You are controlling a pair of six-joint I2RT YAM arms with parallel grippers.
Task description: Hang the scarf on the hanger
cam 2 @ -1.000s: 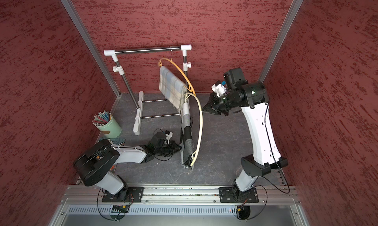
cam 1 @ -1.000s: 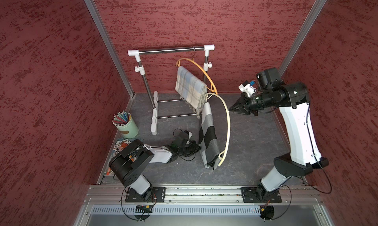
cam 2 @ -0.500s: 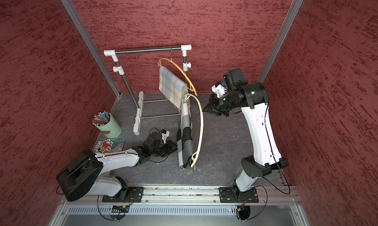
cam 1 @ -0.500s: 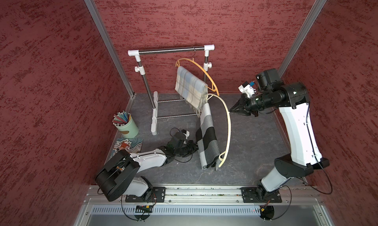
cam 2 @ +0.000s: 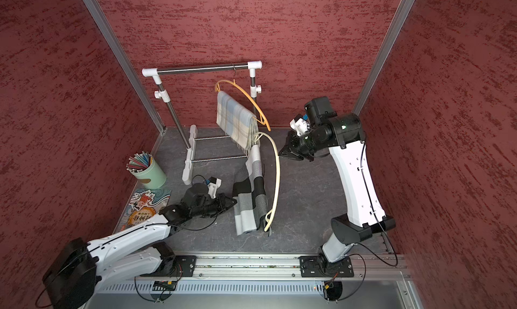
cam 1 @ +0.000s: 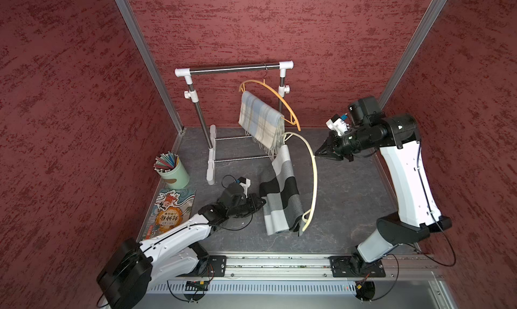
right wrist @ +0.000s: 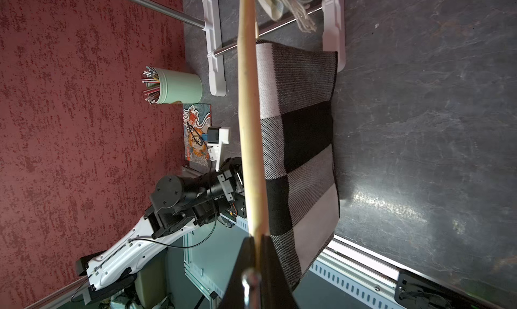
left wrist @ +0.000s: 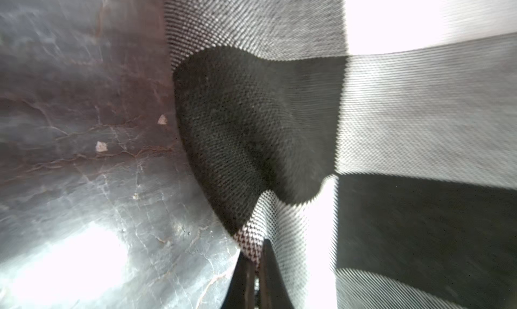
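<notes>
Low over floor (cam 1: pixel 349 198), left end effector (cam 1: pixel 263 203) pinching edge of checked scarf (cam 1: pixel 281 192), right end effector (cam 1: pixel 317 153) clamped on cream hanger (cam 1: pixel 316 178)

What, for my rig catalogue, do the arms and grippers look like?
The left arm and right arm share white shells, black joints and black cables. The left gripper and right gripper are black, tapering to points, each with a white block at the wrist.

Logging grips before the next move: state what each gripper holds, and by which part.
Left gripper pinches the black, grey and white checked scarf at its side edge. Right gripper clamps the cream curved plastic hanger at mid-arch.
</notes>
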